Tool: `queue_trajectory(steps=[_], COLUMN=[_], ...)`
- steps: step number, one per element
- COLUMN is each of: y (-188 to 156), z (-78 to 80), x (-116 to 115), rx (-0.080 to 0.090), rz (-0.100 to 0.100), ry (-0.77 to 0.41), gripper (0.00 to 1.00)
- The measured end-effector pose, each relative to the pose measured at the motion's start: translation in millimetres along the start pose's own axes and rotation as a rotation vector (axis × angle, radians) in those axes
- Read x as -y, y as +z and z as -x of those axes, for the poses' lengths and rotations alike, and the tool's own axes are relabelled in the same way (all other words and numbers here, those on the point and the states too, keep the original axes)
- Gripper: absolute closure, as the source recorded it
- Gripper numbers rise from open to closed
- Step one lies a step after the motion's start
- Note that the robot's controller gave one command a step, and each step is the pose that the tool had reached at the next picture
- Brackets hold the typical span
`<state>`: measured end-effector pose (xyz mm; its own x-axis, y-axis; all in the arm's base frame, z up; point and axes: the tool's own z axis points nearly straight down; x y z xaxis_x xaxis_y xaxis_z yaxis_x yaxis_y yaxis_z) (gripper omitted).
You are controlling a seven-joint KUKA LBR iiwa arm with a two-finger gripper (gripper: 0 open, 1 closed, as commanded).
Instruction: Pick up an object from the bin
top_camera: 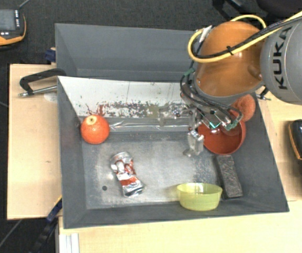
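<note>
My gripper [194,147] hangs low over the bin floor at the middle right, just left of a red bowl [225,139]. The bowl sits against the right wall, partly under the wrist. A dark grey rectangular block [229,176] lies just below the bowl, along the right wall. In front of the gripper, by the front wall, stands a yellow-green bowl [199,196]. Nothing shows in the gripper.
An orange fruit [95,129] rests at the back left. A crushed red and silver can [126,174] lies at the front left of the floor. A rounded orange-red thing [245,107] peeks out behind the red bowl at the right wall.
</note>
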<state>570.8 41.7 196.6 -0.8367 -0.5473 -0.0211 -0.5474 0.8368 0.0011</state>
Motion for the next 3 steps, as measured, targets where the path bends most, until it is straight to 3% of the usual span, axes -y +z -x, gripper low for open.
queue_trajectory(steps=[1, 2, 3], y=[0, 0, 29], z=[0.0, -0.1, -36.0], x=[0, 0, 79], rx=[0.0, 0.0, 0.0], rz=[0.0, 0.0, -0.002], ry=[0.0, 0.0, 0.166], gripper=[1.0, 0.0, 0.0])
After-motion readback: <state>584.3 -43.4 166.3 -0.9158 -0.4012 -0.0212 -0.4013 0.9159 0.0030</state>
